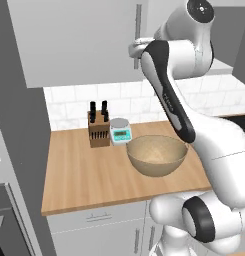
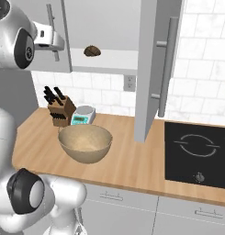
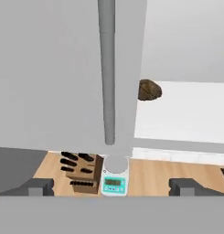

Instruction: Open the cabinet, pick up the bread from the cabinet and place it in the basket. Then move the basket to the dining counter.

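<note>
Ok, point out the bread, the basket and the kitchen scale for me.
bread [image 2: 92, 51], right base view, middle of the lump.
basket [image 1: 156, 161], left base view, front outer wall.
kitchen scale [image 2: 81, 120], right base view, its teal display face.

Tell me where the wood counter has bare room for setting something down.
Free: the counter's stretch between the basket and the hob, and its front left corner. Crowded: the back, where knife block and scale stand close behind the basket.

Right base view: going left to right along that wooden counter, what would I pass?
Knife block → small scale → basket → open cabinet door hanging above the counter → black hob.
</note>
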